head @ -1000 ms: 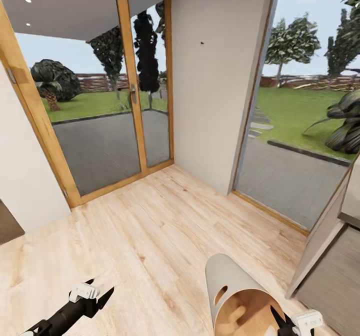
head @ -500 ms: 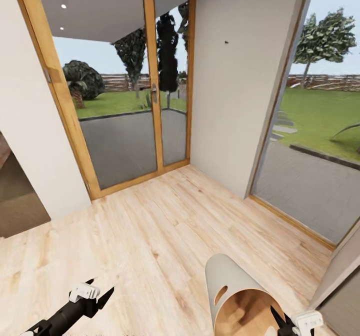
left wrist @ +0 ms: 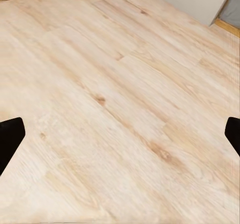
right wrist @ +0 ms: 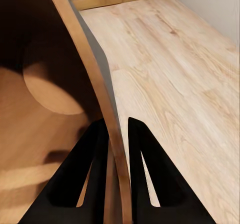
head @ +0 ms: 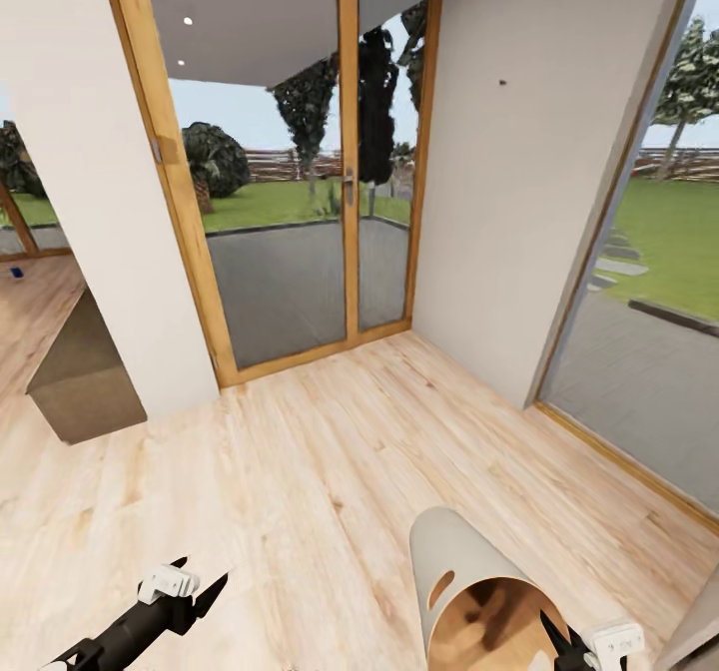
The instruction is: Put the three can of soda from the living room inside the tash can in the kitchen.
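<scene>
Head view — pale wood-plank floor, wood-framed glass doors, white walls

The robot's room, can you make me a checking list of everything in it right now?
Surface: pale wood-plank floor, bare where it shows.
Job's things: pale grey-beige round bin with a brown inside, carried tipped on its side, mouth towards the camera; its rim sits between the right fingers. A tiny dark blue thing lies on the far floor, too small to name.
Clutter: grey-brown low block by the white wall.
Grippers: left gripper open, nothing between its fingers; right gripper shut on the bin's rim.
Cables: nothing seen.
Surroundings: wood-framed glass doors, white wall, lawn and trees outside.
</scene>
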Controlling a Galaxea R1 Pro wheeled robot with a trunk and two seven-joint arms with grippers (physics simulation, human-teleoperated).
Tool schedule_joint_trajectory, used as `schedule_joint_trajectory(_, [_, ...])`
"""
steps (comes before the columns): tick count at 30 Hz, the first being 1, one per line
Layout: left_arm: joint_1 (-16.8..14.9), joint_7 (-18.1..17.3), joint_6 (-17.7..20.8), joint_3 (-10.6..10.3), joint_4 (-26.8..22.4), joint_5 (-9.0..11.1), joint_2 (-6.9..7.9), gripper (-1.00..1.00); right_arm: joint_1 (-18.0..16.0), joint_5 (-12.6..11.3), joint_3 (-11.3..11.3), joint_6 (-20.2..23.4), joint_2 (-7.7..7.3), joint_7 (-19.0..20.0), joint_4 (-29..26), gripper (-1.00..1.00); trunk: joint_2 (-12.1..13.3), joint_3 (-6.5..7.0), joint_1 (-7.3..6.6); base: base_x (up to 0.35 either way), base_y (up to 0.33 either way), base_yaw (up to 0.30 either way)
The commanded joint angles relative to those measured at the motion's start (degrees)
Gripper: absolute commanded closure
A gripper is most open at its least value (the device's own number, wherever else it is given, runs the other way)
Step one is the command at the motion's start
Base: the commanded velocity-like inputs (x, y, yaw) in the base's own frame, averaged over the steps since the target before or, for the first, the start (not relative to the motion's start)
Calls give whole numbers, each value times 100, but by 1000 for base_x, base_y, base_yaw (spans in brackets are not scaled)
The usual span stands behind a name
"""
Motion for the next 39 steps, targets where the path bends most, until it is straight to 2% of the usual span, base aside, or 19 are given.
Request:
schedule_joint_trajectory(1, [0,0,0,0,0,0,0,-100,-2,-56,-2,6,2,54,-9,100,0,1,0,0,0,242])
schedule_joint_trajectory(12, [0,0,0,0,-1,0,0,-100,-3,-56,2,2,8,55,50,100,0,1,0,-32,66,242])
schedule_joint_trajectory(39, [0,0,0,0,0,0,0,-100,-1,-56,6,-3,13,54,76,100,0,1,0,-20,278,242])
